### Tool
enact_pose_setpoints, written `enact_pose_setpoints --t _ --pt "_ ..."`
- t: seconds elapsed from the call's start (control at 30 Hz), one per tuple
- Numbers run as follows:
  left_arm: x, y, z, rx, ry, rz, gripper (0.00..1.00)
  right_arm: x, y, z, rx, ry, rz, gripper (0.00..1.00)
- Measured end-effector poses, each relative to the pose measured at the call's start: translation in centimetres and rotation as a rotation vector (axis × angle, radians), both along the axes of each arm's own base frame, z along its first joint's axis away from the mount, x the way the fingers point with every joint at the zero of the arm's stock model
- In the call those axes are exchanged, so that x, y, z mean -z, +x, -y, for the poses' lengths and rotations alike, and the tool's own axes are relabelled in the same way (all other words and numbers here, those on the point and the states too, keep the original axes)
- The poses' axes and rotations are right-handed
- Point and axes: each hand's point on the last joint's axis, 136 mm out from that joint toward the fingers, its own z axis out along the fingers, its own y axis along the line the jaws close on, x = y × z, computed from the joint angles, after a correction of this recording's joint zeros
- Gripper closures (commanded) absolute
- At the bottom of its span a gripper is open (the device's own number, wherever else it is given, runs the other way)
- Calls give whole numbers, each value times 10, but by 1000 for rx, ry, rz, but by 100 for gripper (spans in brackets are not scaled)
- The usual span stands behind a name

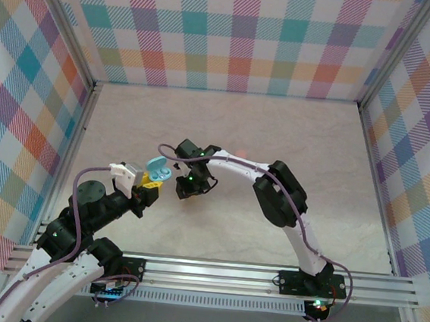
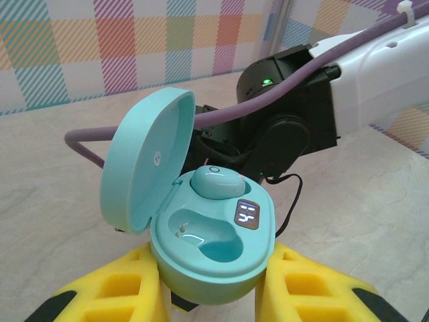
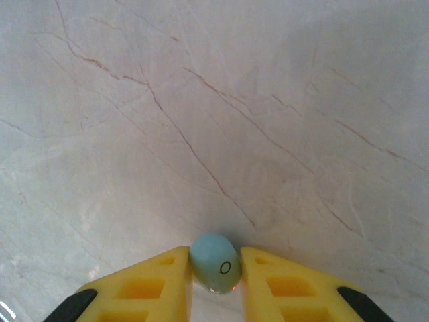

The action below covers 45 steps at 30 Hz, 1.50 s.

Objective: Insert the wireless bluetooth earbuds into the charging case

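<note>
left gripper (image 2: 214,298) clamps case (image 2: 201,261) from below, lid (image 2: 144,157) up, so the free slot (image 2: 201,235) stays reachable; first bud (image 2: 216,181) sits seated just behind it | right gripper (image 3: 216,285) pinches second bud (image 3: 213,261) over table (image 3: 201,100), probably for that slot | unclear: second bud's underside is cut off, cannot tell if it touches table

Light-blue charging case (image 2: 201,272), clamped in the left gripper (image 2: 213,285) above the table. The lid (image 2: 144,157) is swung open to the left and the display (image 2: 247,215) is lit. One light-blue earbud (image 2: 216,181) sits in the far socket; the near socket (image 2: 204,238) is empty. A second earbud (image 3: 214,263), ring-marked, is pinched in the right gripper (image 3: 216,255).
</note>
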Motion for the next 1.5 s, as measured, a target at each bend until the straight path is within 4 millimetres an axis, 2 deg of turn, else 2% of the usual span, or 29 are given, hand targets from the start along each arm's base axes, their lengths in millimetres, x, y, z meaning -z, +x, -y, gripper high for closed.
enact_pose_setpoints --t 0.17,0.3,0.5,0.87,1.07,1.3,1.5 --pt "0 0 0 -2 -1 2 80 -13 10 17 42 32 27 75" --pt "-2 3 2 -1 -4 7 81 -35 23 37 94 63 67 75" --pt "1 12 8 2 10 -16 81 -81 38 68 165 125 140 75" --pt "-2 27 24 27 0 -21 81 -157 44 107 226 229 255 74" --pt "-2 33 32 46 -13 -27 81 -189 41 119 234 276 308 73" --pt "1 40 44 80 -26 -48 82 -212 32 121 213 331 324 73" --pt "1 46 53 95 -43 -58 83 -240 24 127 208 406 346 72"
